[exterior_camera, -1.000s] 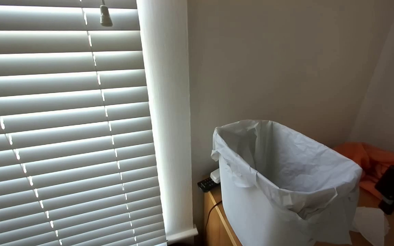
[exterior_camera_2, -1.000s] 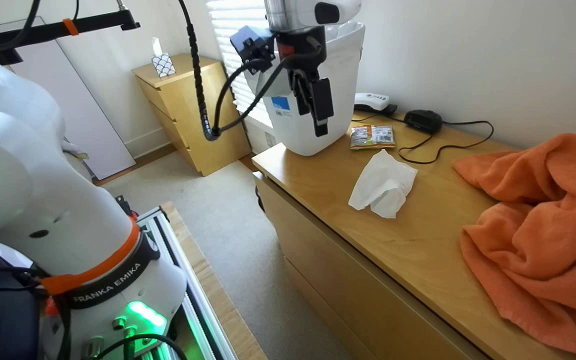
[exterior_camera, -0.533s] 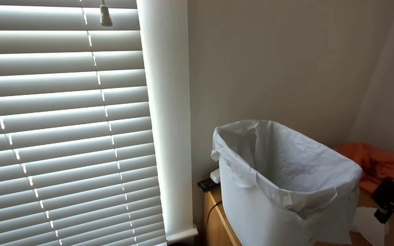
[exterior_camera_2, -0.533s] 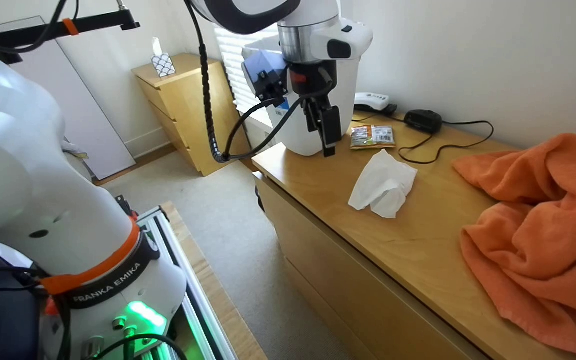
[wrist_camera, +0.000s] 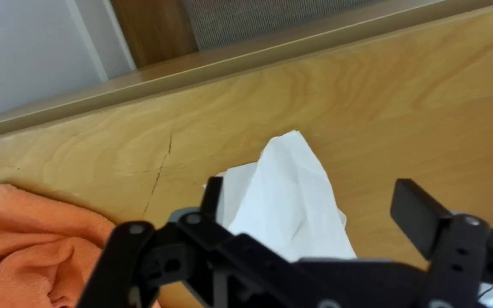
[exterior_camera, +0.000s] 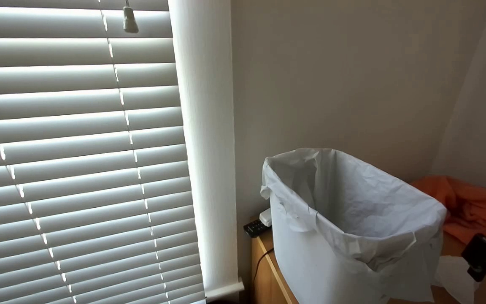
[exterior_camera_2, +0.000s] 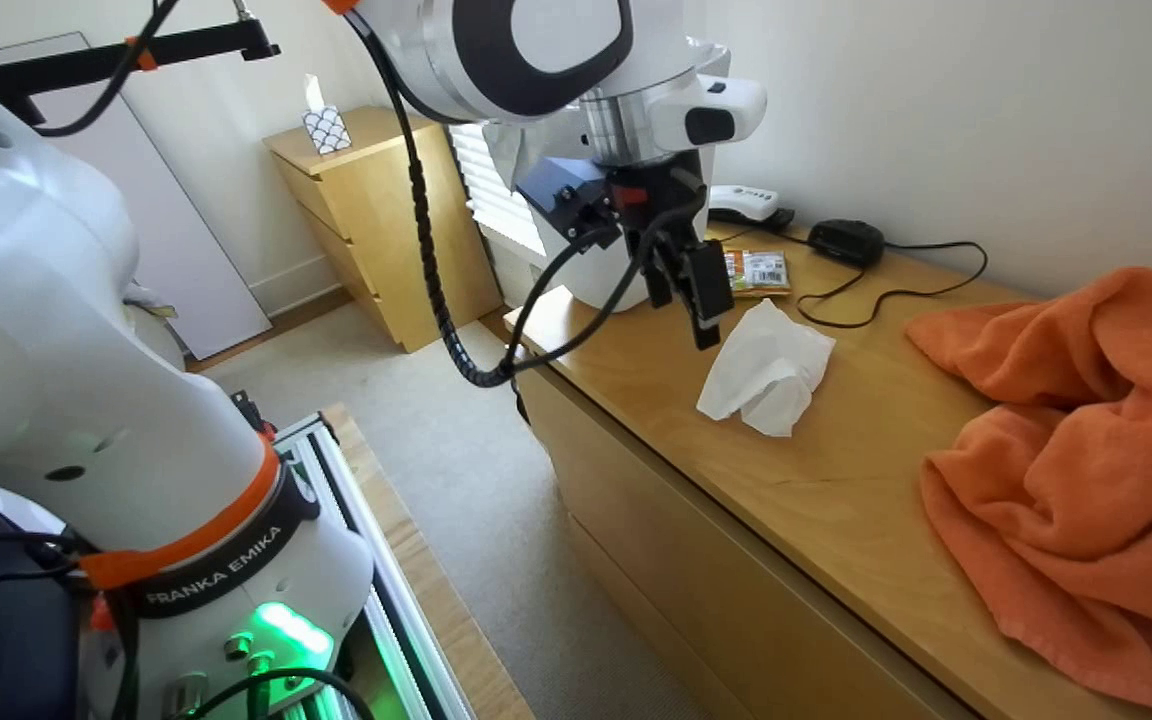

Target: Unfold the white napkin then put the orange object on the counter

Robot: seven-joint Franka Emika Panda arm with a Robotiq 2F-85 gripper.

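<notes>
The white napkin [exterior_camera_2: 765,367] lies crumpled and partly folded over itself on the wooden counter [exterior_camera_2: 861,440]. It also shows in the wrist view [wrist_camera: 287,192] and, partly behind the bin, in an exterior view [exterior_camera: 456,274]. The orange object is a rumpled orange cloth [exterior_camera_2: 1086,480] at the counter's far right; it shows at lower left in the wrist view [wrist_camera: 37,252]. My gripper [wrist_camera: 309,179] is open and empty, jaws wide apart. In an exterior view the gripper [exterior_camera_2: 684,322] hangs above the counter, beside the napkin. The napkin's lower part is hidden behind the gripper in the wrist view.
A white bin [exterior_camera: 331,257] with a plastic liner stands on the counter behind the arm. A snack packet [exterior_camera_2: 760,270], a white device [exterior_camera_2: 744,203] and a black device [exterior_camera_2: 846,242] with a looping cable lie toward the wall. The counter's front edge [wrist_camera: 238,68] drops to the floor.
My arm has come down and moved away from the bin toward the napkin. The gripper now hangs lower and partly covers the snack packet. The napkin and the orange cloth have not moved.
</notes>
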